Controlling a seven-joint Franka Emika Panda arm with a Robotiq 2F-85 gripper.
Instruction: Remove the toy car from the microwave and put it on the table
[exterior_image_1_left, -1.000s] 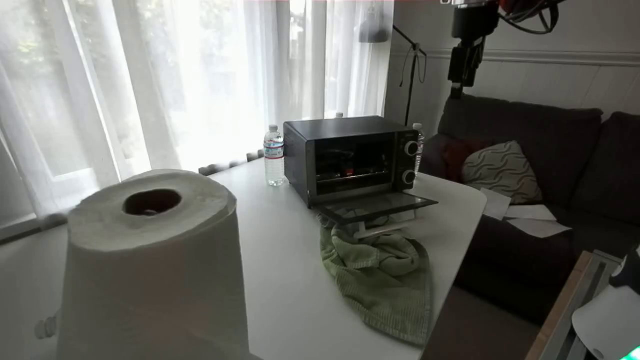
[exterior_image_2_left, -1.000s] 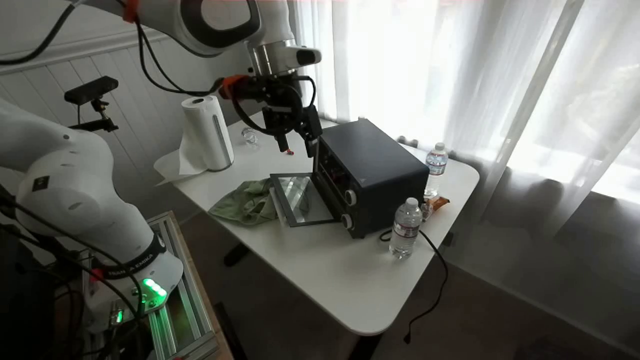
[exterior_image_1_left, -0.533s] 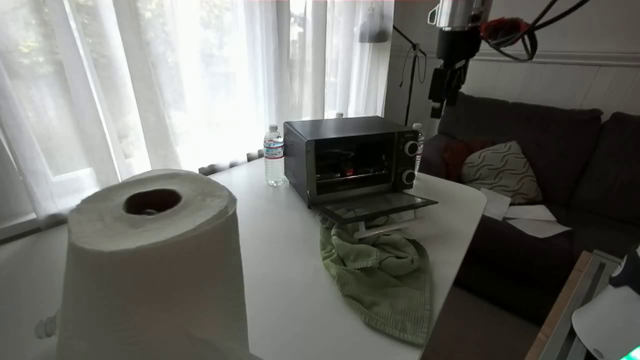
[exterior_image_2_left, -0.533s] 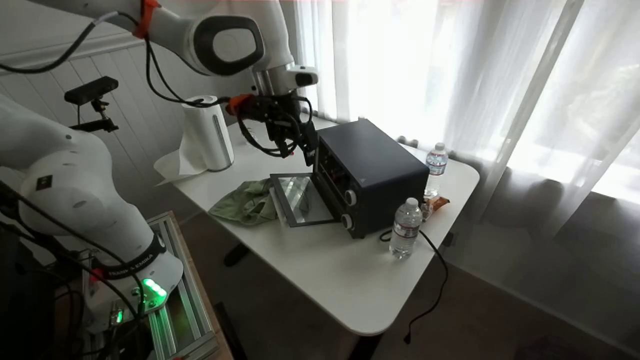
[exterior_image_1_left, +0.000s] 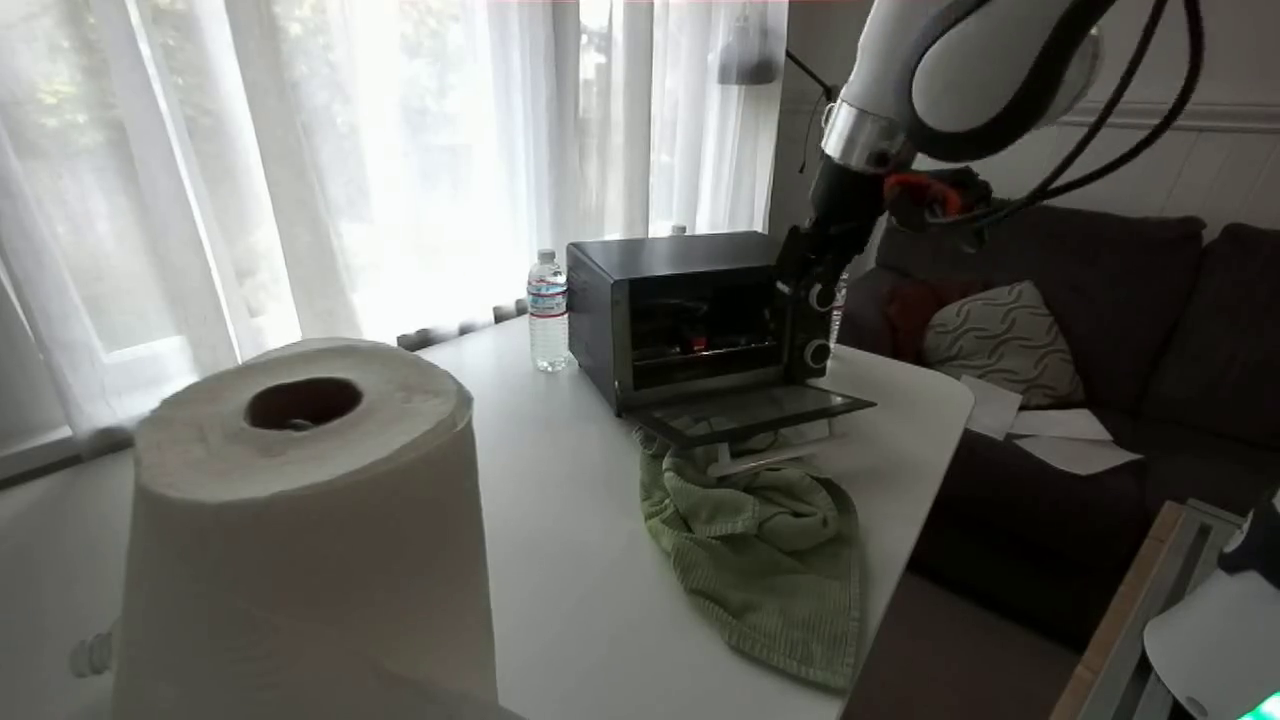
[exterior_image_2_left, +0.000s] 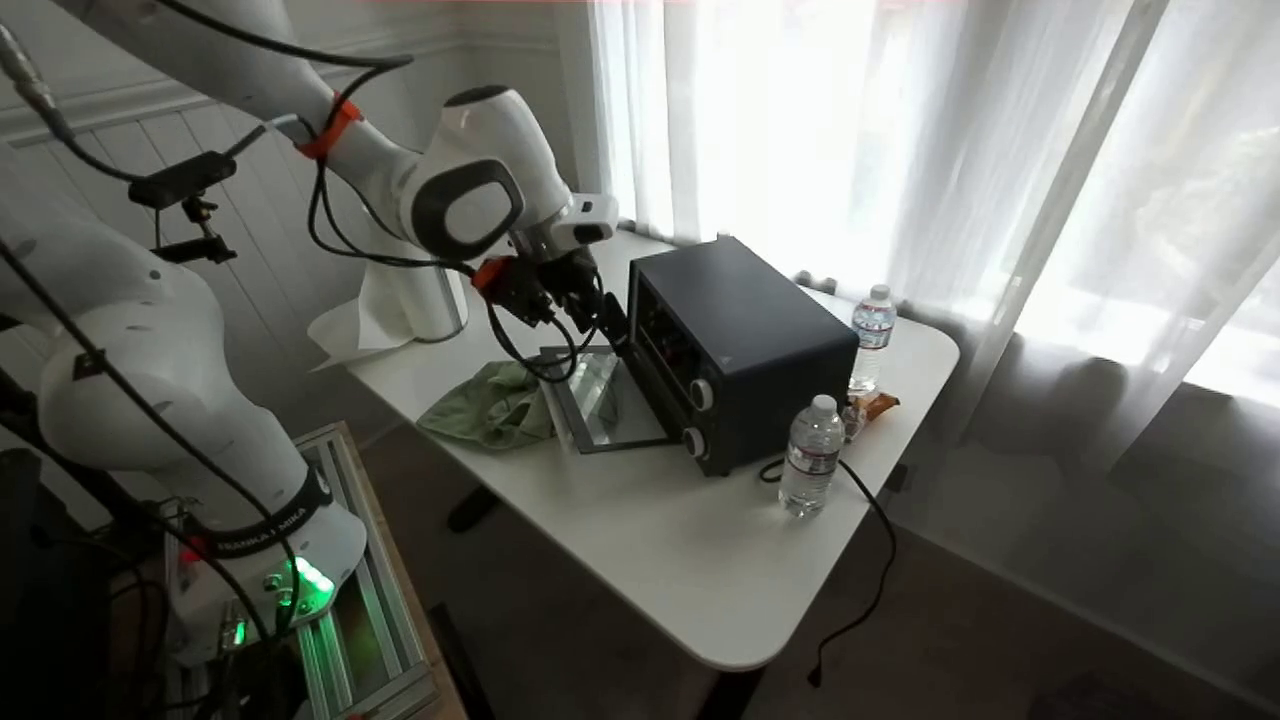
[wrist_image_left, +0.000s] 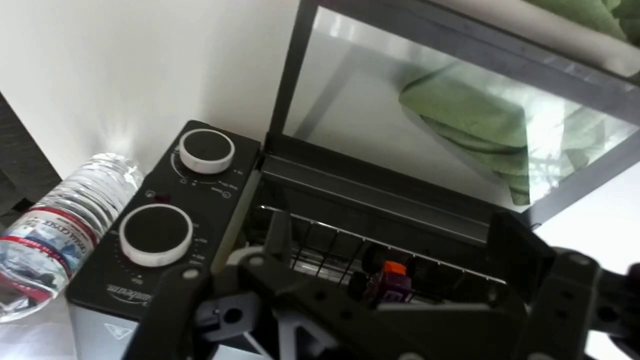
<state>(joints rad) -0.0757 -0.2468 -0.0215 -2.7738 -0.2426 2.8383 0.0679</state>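
The toy car (wrist_image_left: 392, 286) is purple and orange with dark wheels. It sits on the wire rack inside the black oven (the microwave) (exterior_image_2_left: 745, 300); only a small red patch of it (exterior_image_1_left: 698, 343) shows in an exterior view. The oven's glass door (exterior_image_1_left: 750, 412) is folded down, open. My gripper (wrist_image_left: 395, 237) is open and empty, its fingers spread to either side of the car in the wrist view but apart from it. In an exterior view the gripper (exterior_image_2_left: 608, 330) is tilted at the oven's opening, above the door. The white table (exterior_image_2_left: 620, 540) holds the oven.
A green towel (exterior_image_1_left: 760, 560) lies partly under the door handle. Water bottles stand beside the oven (exterior_image_2_left: 812, 455) and behind it (exterior_image_2_left: 873, 335). A paper towel roll (exterior_image_1_left: 310, 560) stands on the table. A power cord (exterior_image_2_left: 885, 560) hangs off the edge.
The gripper has come down and closer to the oven's opening, and the wrist has tilted toward it. The oven, its door and the car have not moved.
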